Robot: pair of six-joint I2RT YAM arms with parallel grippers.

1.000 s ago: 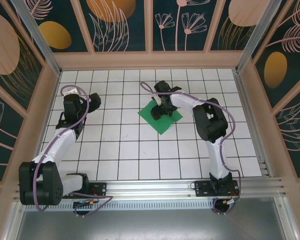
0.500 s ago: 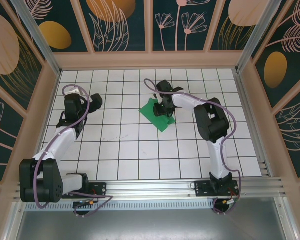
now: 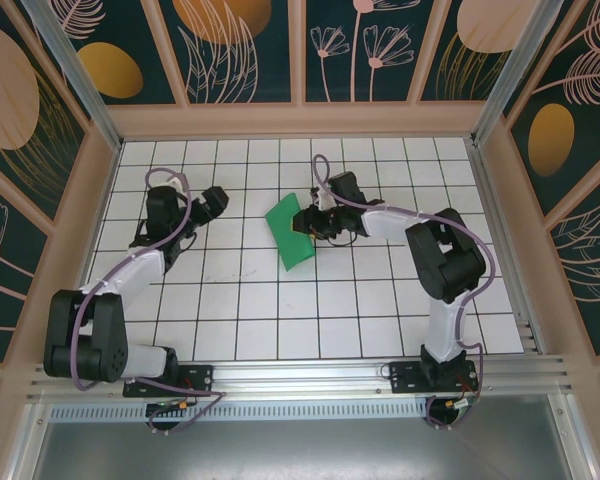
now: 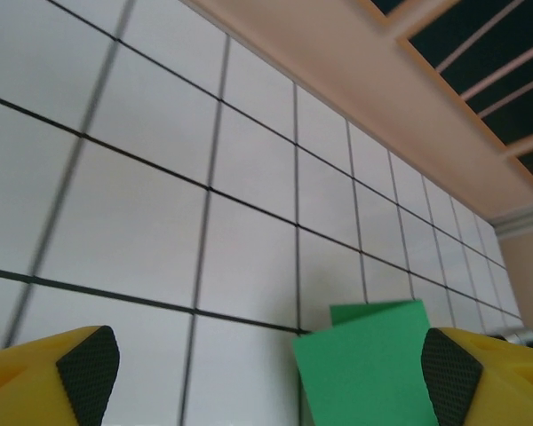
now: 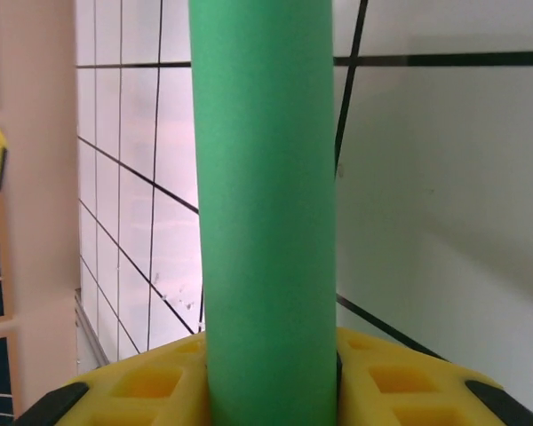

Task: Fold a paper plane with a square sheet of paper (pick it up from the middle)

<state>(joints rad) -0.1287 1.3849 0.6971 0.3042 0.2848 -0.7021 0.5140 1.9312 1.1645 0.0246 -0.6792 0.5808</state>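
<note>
A white tabletop [image 3: 260,300] ruled with black grid lines sits inside a pale wooden frame [image 3: 300,120], walled by dark teal panels [image 3: 245,60] bearing orange discs and line-drawn leaves. A metal rail [image 3: 310,372] edges its near side.

green paper [image 4: 364,368] lies ahead between wide-apart jaws.

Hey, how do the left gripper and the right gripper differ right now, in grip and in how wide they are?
The right gripper is pinched on the green square sheet of paper; the left gripper holds nothing. The left gripper's jaws stand wide apart; the right gripper's are drawn in against the sheet. The left gripper hangs over white tiles, apart from the paper; the right gripper touches it. Both have yellow fingers.
</note>
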